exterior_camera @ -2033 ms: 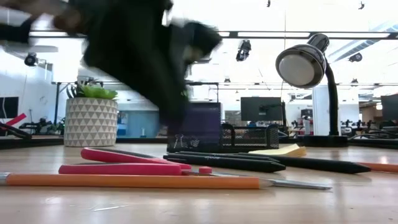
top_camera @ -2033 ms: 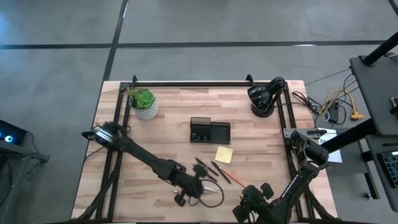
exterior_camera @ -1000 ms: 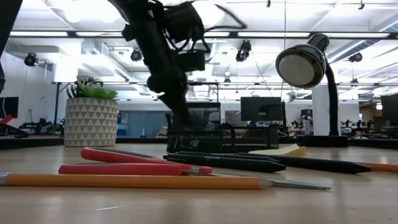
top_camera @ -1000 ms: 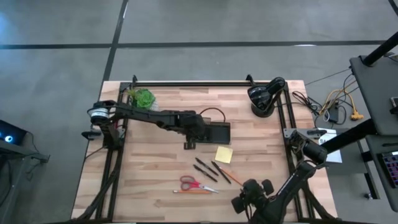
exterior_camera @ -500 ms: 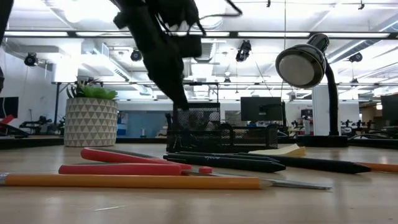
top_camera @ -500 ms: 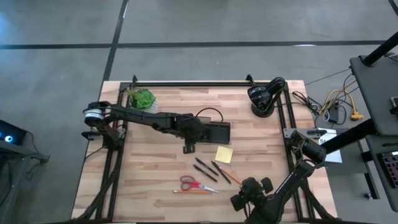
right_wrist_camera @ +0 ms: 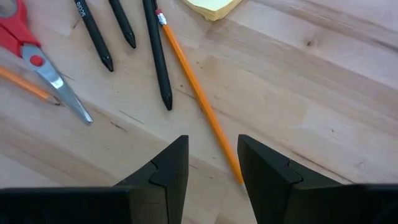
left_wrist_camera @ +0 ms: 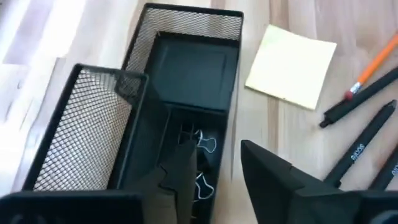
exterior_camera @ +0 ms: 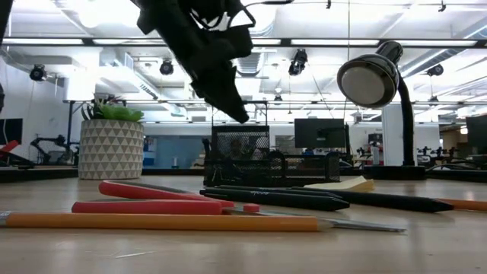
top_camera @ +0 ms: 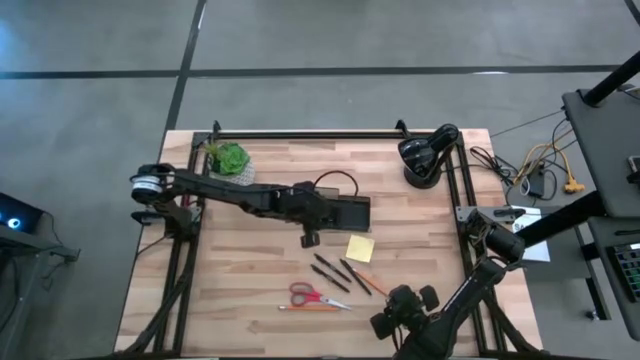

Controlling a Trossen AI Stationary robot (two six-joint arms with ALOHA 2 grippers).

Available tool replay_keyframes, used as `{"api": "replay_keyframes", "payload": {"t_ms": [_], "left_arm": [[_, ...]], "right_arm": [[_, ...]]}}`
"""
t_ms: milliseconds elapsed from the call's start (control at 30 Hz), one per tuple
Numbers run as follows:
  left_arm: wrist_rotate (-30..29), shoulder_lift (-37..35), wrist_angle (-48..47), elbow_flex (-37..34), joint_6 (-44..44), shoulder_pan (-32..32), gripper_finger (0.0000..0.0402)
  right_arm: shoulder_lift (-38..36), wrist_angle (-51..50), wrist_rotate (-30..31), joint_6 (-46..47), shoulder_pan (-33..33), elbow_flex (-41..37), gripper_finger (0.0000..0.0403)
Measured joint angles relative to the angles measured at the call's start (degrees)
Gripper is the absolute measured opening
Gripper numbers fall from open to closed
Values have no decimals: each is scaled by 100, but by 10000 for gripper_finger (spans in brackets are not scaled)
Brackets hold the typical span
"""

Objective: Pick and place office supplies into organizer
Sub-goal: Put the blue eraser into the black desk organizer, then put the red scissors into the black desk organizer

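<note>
We see left gripper (top_camera: 310, 238) hanging spread, empty, at near edge of black mesh two-compartment organizer (top_camera: 338, 211); silver-wire clips (left_wrist_camera: 198, 163) lie inside, just ahead of fingertips, presumably dropped. Half a second ago it sat slightly left. Right gripper (right_wrist_camera: 211, 163) spread above slim orange pencil (right_wrist_camera: 199, 101), likely next.

scissors (right_wrist_camera: 25, 43): handles cut off | organizer (left_wrist_camera: 155, 124): near end hidden behind left gripper (left_wrist_camera: 214, 171)
</note>
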Motion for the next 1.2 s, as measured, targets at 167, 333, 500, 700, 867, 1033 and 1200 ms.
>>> {"api": "replay_keyframes", "payload": {"t_ms": [167, 333, 500, 700, 867, 1033, 1200], "left_arm": [[54, 251, -202, -15, 55, 58, 67], [87, 545, -189, -13, 137, 88, 37], [-415, 629, -369, -18, 94, 101, 17], [-706, 609, -1003, -19, -21, 117, 13], [-658, 373, -1114, 2, -247, -23, 13], [-90, -226, -1003, 62, -459, -212, 13], [1852, -789, -1106, 29, -612, -291, 13]], "right_arm": [[0, 8, -8, 19, -7, -2, 132], [2, 13, -8, 17, -31, -39, 132], [1, 11, -14, 16, -42, -60, 132], [2, 13, -14, 28, -42, -105, 132], [1, 15, -17, 24, -39, -163, 132], [2, 21, -17, 31, -39, -173, 132], [2, 60, -17, 25, -39, -175, 132]]}}
